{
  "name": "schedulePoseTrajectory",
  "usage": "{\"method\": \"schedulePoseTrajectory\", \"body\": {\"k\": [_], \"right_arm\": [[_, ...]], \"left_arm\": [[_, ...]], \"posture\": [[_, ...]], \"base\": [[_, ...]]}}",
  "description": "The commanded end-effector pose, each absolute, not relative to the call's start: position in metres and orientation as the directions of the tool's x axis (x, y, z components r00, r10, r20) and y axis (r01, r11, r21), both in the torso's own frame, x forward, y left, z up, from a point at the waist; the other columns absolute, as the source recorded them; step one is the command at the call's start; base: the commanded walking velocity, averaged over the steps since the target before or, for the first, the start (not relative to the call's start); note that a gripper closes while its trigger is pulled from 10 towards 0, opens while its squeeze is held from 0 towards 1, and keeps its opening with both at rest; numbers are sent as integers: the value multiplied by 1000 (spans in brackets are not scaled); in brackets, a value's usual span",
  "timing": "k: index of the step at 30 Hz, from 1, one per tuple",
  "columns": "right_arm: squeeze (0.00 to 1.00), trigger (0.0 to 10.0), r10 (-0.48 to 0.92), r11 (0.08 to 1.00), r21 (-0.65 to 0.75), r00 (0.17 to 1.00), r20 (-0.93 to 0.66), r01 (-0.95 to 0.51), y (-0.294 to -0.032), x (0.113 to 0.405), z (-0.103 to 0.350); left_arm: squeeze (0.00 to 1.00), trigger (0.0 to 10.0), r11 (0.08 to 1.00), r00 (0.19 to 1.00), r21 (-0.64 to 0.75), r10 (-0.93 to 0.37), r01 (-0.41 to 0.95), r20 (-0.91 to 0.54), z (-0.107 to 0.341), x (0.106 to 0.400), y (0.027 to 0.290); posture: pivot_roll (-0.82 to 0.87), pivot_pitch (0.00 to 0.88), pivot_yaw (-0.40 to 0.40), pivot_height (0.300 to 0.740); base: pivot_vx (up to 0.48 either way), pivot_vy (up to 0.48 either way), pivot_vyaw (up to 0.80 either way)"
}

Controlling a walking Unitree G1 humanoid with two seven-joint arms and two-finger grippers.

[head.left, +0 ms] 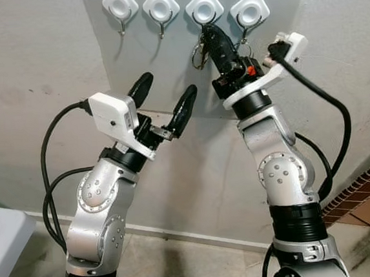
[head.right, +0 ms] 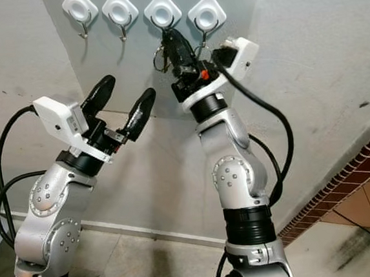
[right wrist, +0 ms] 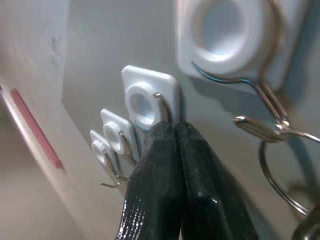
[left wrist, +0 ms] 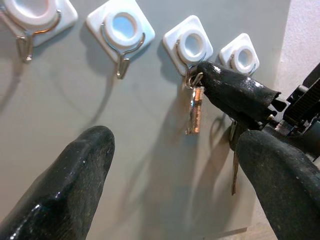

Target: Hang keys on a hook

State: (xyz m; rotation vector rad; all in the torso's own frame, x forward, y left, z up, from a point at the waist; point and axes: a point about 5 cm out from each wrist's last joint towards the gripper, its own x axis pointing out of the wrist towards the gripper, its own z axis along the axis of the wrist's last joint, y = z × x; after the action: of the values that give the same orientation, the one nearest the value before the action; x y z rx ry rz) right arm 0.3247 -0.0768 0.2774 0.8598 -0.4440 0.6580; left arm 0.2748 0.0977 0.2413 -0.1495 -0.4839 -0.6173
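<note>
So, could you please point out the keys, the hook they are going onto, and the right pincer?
keys (left wrist: 194, 110), left wrist view, on the hanging key's blade.
hook (head.left: 204, 7), left eye view, on its white base.
right pincer (head.left: 213, 35), left eye view, at its closed fingertips.

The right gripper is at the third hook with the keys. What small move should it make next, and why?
Probably a slight lowering of the right gripper, then opening. Its fingers are pressed shut right at the third hook, and the keys hang from the ring just under that hook. Whether the ring already sits over the wire cannot be told, so easing down first should seat it. The left gripper waits open, lower down.
</note>
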Motion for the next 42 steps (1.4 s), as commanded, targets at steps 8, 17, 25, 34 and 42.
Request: {"method": "schedulePoseTrajectory", "body": {"k": [8, 17, 25, 34, 42], "right_arm": [[0, 10000, 253, 294, 648, 711, 657, -703, -69, 319, 285], [1000, 10000, 267, 271, 651, 705, 657, -709, -71, 312, 276], [1000, 10000, 324, 332, 617, 700, 636, -714, -76, 307, 263], [1000, 10000, 573, 580, 322, 656, 491, -748, -79, 286, 211], [0, 10000, 551, 716, 321, 784, 286, -620, -106, 285, 153]], "left_arm": [[0, 10000, 802, 699, 13, -528, 597, 482, 243, 271, 96], [0, 10000, 805, 702, 14, -526, 594, 481, 243, 270, 96], [0, 10000, 805, 702, 18, -527, 592, 479, 243, 270, 96], [0, 10000, 812, 718, 16, -524, 583, 457, 234, 272, 96], [0, 10000, 834, 784, 15, -525, 552, 331, 189, 276, 96]], "posture": [[166, 120, -44, 740], [171, 117, -47, 740], [174, 109, -50, 740], [173, 102, -53, 740], [161, 64, -53, 740]], "base": [[0, 0, 0], [0, 0, 0], [0, 0, 0], [0, 0, 0], [0, 0, 0]]}}
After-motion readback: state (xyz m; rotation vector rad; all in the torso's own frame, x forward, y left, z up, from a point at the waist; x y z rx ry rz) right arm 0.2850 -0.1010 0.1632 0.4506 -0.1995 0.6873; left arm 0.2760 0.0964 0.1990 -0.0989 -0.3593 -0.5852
